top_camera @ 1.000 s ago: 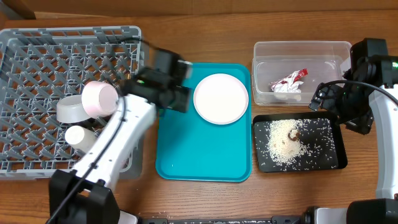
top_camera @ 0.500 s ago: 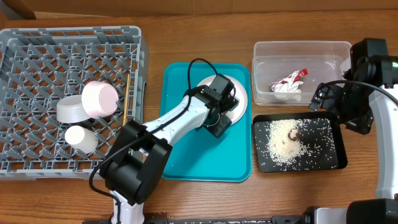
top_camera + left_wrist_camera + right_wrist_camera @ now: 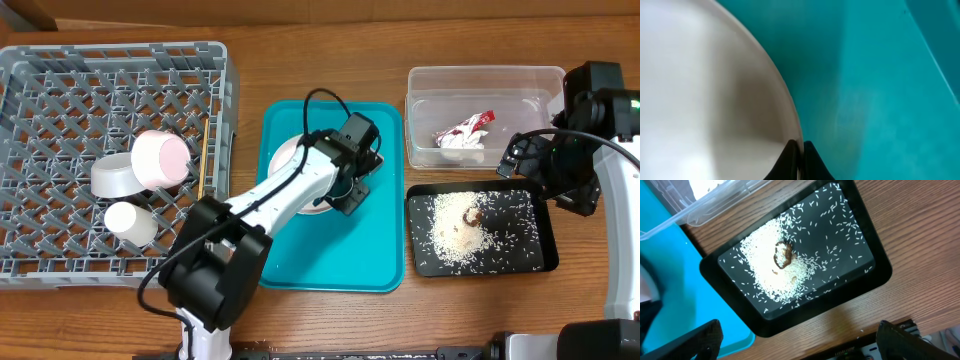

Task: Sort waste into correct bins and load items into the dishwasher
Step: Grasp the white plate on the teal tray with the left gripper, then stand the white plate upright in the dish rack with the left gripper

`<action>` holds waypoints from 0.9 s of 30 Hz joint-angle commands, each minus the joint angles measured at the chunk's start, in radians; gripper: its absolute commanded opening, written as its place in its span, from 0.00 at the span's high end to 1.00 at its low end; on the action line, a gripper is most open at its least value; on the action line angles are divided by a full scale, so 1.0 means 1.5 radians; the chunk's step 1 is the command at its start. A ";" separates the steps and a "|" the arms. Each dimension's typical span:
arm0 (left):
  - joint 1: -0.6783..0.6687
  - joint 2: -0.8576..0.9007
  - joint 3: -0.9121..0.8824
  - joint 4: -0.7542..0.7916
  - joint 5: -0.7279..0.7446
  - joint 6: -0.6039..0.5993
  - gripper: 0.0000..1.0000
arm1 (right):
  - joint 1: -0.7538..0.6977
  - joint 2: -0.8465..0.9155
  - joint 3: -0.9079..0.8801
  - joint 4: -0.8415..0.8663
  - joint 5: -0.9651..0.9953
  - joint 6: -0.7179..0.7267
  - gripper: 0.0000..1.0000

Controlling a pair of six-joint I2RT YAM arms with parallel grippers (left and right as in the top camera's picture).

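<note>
Plate rim comes first: the large white plate (image 3: 288, 165) lies on the left half of the teal tray (image 3: 330, 250) at mid-table. The left gripper (image 3: 799, 161) is clamped on its right edge, a finger on each side of the rim.

Toward the far right corner, the clear tub (image 3: 480, 72) holds the wrapper (image 3: 463, 133). Just in front of it, the black tray (image 3: 887, 270) carries the rice (image 3: 765, 275) and the brown lump (image 3: 784, 255). The right gripper (image 3: 545, 165) hangs over that tray's right end, fingers wide apart and holding nothing.

At the left edge, the dish rack (image 3: 60, 100) holds the pink cup on its side, the grey bowl (image 3: 115, 178), the white cup (image 3: 130, 222) and the chopsticks (image 3: 205, 165).
</note>
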 commanded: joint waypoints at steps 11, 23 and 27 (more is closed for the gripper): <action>0.332 -0.216 0.170 -0.048 0.336 -0.013 0.96 | -0.001 -0.008 0.014 0.003 -0.003 0.000 0.00; 0.593 -0.072 0.168 -0.080 0.697 0.034 0.96 | -0.001 -0.008 0.014 0.000 -0.003 0.000 0.00; 0.628 -0.049 0.168 -0.100 0.697 0.034 0.50 | -0.001 -0.008 0.014 -0.002 -0.003 0.000 0.00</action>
